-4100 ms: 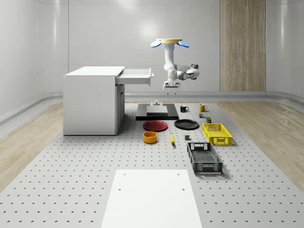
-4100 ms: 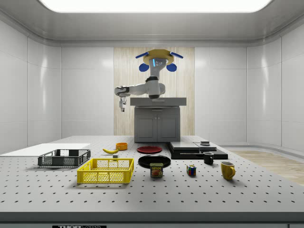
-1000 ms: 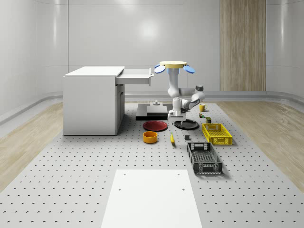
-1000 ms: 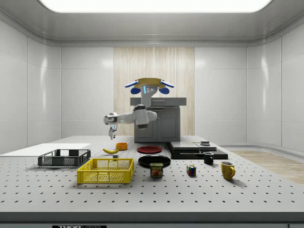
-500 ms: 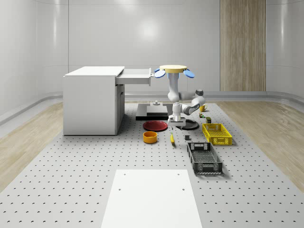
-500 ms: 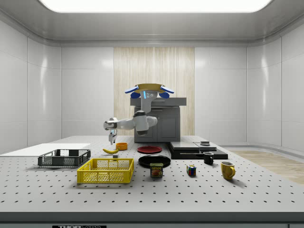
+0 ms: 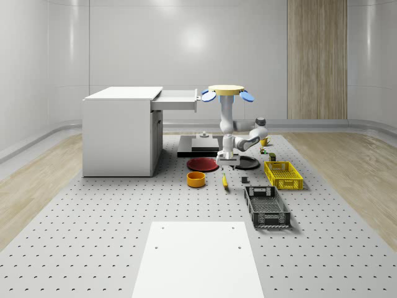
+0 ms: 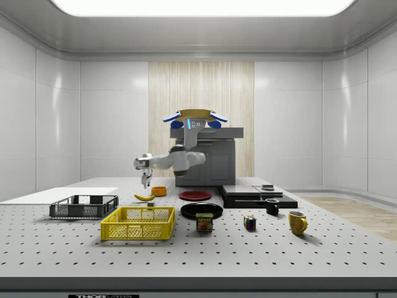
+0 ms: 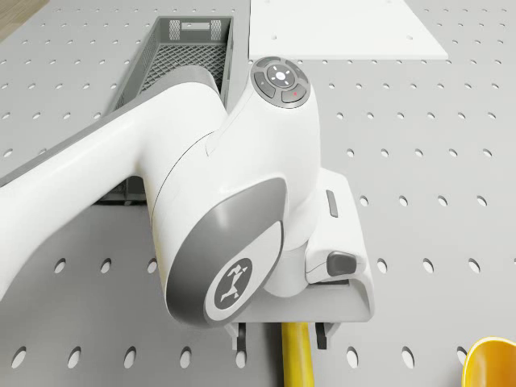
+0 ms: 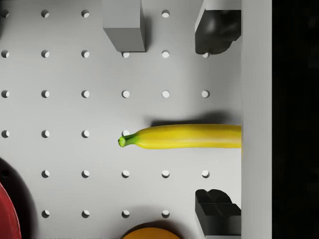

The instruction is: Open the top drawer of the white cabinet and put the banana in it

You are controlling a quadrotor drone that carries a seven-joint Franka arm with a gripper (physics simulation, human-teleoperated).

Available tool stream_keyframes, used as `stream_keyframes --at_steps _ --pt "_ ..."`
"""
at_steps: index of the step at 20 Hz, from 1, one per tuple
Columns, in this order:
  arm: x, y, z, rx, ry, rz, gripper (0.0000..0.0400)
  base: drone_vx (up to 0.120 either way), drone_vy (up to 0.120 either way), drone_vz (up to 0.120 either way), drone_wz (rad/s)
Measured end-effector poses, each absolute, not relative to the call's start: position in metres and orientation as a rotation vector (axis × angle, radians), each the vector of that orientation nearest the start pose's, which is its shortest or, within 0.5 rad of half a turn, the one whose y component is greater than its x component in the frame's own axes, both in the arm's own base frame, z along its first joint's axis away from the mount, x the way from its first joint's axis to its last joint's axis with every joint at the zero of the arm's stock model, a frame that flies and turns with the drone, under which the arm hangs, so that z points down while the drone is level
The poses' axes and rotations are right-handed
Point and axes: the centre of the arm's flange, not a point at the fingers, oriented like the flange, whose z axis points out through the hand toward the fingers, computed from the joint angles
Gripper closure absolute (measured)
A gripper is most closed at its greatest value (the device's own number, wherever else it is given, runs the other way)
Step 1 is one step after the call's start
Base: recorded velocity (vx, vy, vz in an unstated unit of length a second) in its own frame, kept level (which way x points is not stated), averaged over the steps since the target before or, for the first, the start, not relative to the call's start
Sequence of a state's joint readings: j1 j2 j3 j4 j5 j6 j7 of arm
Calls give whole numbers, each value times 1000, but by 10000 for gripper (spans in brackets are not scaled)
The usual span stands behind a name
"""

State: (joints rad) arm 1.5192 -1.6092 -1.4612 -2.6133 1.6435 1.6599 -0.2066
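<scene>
The banana (image 10: 184,137) lies flat on the gray table with holes (image 7: 93,217), just to the right of the orange bowl (image 7: 196,179) in the whole-scene view and near the red plate (image 7: 203,164). Right above it hangs the gripper (image 10: 218,119), pointing straight down. Its two black fingers (image 10: 218,211) are spread wide apart, one on each side of the banana, and they hold nothing. They do not touch the banana yet. The drone (image 7: 225,91) hovers in the air over the plates, in front of the open drawer, with its white arm (image 8: 173,160) bent down toward the table. To the whole-scene view's left stands the white cabinet (image 7: 121,130), and its top drawer (image 7: 177,100) is already pulled out. So the first part of the job looks done. What is left is to go down a bit more, close on the banana, lift it, carry it to the drawer and drop it in. A black crate (image 7: 267,207) and a yellow crate (image 7: 283,174) sit to the right, out of the way.
</scene>
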Motion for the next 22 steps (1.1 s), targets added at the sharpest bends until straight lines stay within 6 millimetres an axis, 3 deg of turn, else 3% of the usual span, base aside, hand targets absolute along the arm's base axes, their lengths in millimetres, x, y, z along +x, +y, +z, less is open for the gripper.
stream_keyframes --at_steps 7,22 --pt "410 33 489 -3 -1 785 0 0 0 0 0" --pt "416 39 553 -3 -1 785 0 0 0 0 0"
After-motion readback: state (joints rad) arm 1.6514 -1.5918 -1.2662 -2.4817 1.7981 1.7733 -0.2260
